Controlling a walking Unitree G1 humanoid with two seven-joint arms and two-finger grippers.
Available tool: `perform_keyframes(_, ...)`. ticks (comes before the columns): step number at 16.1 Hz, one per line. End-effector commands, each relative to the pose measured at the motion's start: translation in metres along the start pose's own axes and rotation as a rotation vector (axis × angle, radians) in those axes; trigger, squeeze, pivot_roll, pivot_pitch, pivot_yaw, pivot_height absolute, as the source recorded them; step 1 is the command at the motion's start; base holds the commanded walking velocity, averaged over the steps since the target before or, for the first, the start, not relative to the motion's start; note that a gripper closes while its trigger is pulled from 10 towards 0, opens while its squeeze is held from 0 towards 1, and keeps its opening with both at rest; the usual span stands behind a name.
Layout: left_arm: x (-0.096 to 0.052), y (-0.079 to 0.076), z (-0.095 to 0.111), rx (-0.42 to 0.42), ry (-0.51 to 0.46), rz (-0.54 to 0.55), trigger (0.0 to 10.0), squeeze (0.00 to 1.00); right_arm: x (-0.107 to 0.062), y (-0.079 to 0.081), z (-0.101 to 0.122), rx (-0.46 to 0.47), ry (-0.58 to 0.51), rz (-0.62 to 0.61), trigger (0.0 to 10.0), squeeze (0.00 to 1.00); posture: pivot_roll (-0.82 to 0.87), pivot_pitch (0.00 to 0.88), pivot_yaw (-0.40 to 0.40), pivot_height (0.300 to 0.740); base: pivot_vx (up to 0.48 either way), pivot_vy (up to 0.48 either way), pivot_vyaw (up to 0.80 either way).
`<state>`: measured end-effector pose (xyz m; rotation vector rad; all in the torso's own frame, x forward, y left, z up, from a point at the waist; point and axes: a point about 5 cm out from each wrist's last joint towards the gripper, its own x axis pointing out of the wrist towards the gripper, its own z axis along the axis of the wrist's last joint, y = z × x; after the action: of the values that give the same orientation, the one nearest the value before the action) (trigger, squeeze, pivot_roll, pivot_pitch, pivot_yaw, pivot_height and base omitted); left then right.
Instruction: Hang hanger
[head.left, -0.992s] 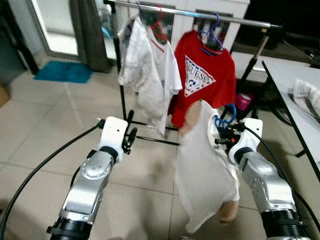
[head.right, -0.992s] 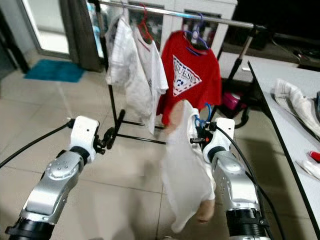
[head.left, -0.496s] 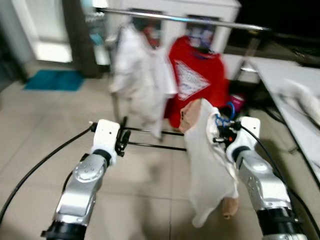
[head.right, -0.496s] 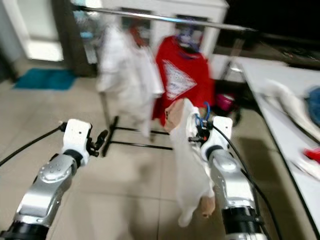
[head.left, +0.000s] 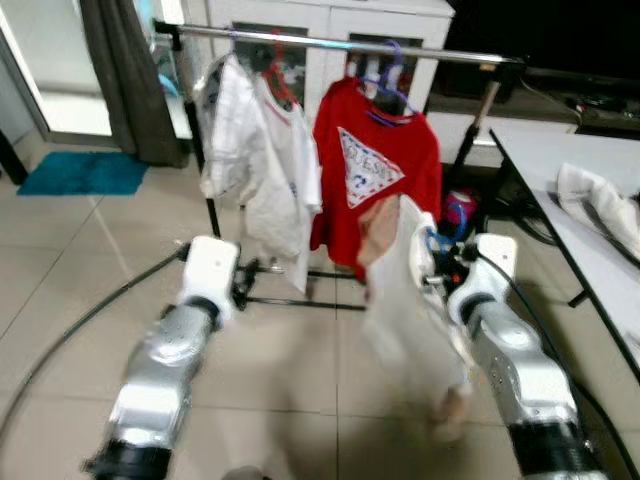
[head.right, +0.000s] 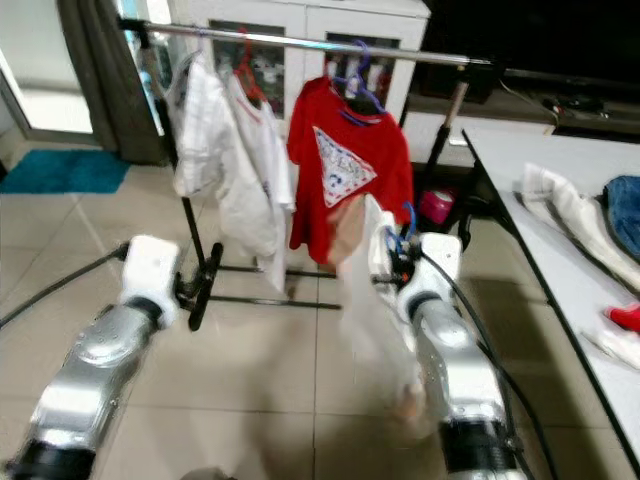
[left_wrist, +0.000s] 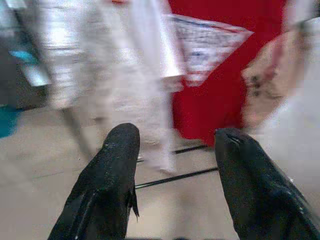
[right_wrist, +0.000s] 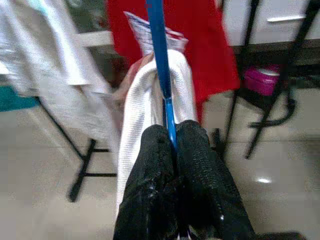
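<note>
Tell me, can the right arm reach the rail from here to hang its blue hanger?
Probably not yet. The right gripper, shut on the blue hanger, sits well below the rail, short of it, though nothing blocks the bare stretch beside the red shirt.

A thin blue plastic hanger (right_wrist: 161, 75) stands upright, carrying a white knit shirt (head.left: 410, 300) (with a tan patch near the collar) that drapes downward, just before a metal clothes rail (head.left: 340, 42).

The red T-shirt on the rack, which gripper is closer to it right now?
Right. The right gripper, shut on the blue hanger carrying a white shirt, is just in front of the red T-shirt. The left gripper is open, off to its left, lower.
</note>
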<state>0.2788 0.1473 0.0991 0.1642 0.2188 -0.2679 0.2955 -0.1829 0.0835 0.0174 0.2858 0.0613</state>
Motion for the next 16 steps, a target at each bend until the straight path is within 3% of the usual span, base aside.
perform_keyframes(1,0.001,0.003,0.004,0.019,-0.014,0.006,10.0,0.0,0.002,0.0,0.01,-0.005,-0.043,0.001,10.0,0.0,0.03,0.0,-0.07,0.74,0.319,0.0,0.0)
perform_keyframes(16,-0.006,0.01,0.005,0.036,-0.008,0.011,10.0,0.0,0.005,0.013,0.005,0.008,-0.035,0.044,10.0,0.0,0.06,0.0,-0.071,0.74,0.329,0.0,0.0)
